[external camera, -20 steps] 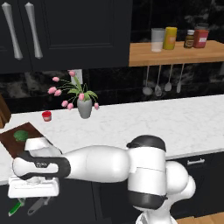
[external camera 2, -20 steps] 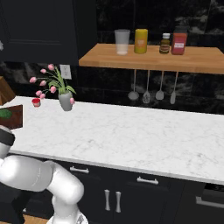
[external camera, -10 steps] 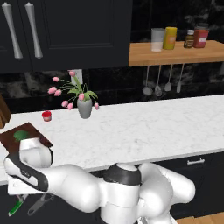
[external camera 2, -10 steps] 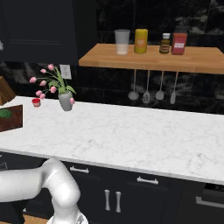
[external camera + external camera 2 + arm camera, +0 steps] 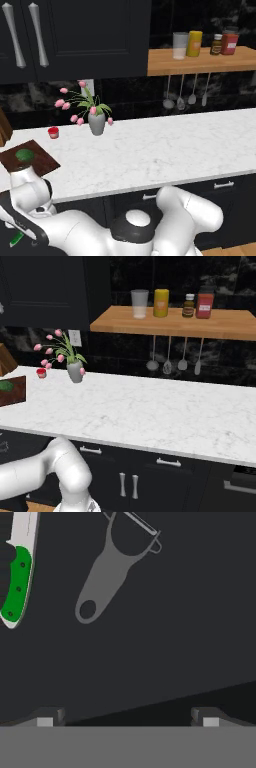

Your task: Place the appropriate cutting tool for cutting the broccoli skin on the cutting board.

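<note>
white marble counter [image 5: 165, 150], cutting board [image 5: 37, 157], red cup [image 5: 53, 132], flower vase [image 5: 96, 123], dark surface [image 5: 165, 637] bearing knife [image 5: 17, 577], peeler [image 5: 107, 567]

The arm is folded right down low, sweeping out from the base toward the left side of the left base view, its white links bunched along the bottom edge. The wrist stands up at the far left there, white with a dark joint. In the hand view the tool [image 5: 128, 718] looks down on a dark floor-like plane, fingertips [image 5: 47, 719] spread wide apart, nothing between them.
</note>
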Robot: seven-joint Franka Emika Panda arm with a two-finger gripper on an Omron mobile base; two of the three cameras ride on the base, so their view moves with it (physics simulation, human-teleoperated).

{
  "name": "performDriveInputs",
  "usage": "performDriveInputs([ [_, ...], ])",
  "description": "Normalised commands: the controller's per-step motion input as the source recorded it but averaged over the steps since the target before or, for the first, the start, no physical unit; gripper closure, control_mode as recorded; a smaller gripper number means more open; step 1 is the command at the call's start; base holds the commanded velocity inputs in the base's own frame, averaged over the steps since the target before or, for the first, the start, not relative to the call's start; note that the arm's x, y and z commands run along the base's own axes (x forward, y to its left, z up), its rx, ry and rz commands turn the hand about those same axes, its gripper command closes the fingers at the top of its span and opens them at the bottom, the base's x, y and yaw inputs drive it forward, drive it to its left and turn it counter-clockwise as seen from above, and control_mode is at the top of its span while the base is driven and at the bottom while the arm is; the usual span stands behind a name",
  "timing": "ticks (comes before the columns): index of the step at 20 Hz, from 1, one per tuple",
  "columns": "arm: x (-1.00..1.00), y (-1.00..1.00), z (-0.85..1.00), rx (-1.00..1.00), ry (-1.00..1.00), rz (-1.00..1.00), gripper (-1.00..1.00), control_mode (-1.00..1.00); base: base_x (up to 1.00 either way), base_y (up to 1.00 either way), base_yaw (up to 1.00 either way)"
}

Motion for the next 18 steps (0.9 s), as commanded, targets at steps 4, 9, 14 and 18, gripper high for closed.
performDriveInputs([
  [4,0.00,0.21,-0.10,0.00,-0.14,0.00,-1.00,-1.00,0.00,0.00,0.00],
  [9,0.07,0.20,-0.11,0.00,-0.17,0.00,-1.00,-1.00,0.00,0.00,0.00],
  [14,0.20,0.14,-0.08,0.00,-0.04,0.00,-1.00,-1.00,0.00,0.00,0.00],
  [18,0.27,0.13,-0.20,0.00,0.03,0.00,-1.00,-1.00,0.00,0.00,0.00],
])
